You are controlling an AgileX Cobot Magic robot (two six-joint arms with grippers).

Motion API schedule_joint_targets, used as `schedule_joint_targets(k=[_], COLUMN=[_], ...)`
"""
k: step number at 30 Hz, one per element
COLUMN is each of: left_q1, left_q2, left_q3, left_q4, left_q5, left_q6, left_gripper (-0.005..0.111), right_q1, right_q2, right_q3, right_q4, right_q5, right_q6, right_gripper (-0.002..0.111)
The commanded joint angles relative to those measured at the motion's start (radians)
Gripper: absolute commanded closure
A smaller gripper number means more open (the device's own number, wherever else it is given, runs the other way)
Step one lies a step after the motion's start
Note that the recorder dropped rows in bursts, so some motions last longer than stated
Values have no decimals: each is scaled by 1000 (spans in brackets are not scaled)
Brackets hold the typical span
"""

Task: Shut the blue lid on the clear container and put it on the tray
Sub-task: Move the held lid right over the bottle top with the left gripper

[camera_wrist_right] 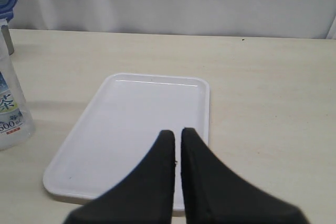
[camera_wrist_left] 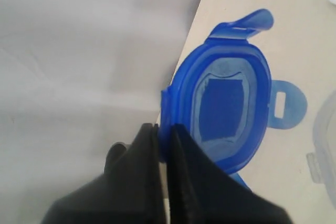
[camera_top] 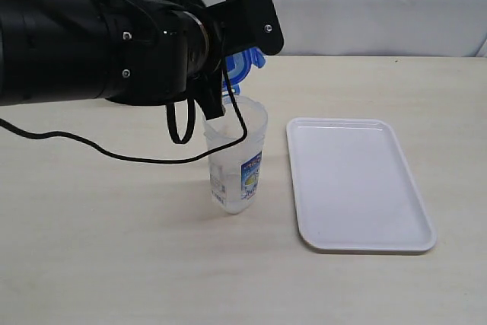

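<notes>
My left gripper (camera_wrist_left: pixel 164 127) is shut on the rim of the blue lid (camera_wrist_left: pixel 227 107), whose inner side faces the left wrist camera with its flaps sticking out. In the exterior view the blue lid (camera_top: pixel 245 65) hangs tilted just above the open mouth of the clear container (camera_top: pixel 237 159), which stands upright on the table; my left arm covers much of the lid. The white tray (camera_top: pixel 358 184) lies flat to the right of the container. My right gripper (camera_wrist_right: pixel 177 131) is shut on nothing, short of the near end of the tray (camera_wrist_right: pixel 131 119).
The bulky black left arm (camera_top: pixel 91 43) and its looping cable (camera_top: pixel 114 154) fill the upper left of the exterior view. A white backdrop (camera_top: pixel 380 5) stands along the beige table's far edge. The container's labelled side (camera_wrist_right: pixel 9 114) shows at the right wrist view's edge.
</notes>
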Motion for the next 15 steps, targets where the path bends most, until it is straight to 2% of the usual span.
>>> schedule_joint_targets(k=[1,8,12,15], left_q1=[-2,-2,-2,-2], left_q2=[-29,-91,-133,-168], left_q3=[0,4,77,142], left_q4=[-32,-75,-74,5], left_q5=[11,-10,-90,-146], left_q6=[-5,-5,-19,-120], left_gripper=[107,107,107,107], right_q1=[-5,-5,-5,-5], right_q2=[-4,-4,-4,-4], right_q3=[2,2,2,2], right_q4=[2,2,2,2], right_q5=[1,1,1,1], right_q6=[0,0,0,0], right_gripper=[104,104,104,104])
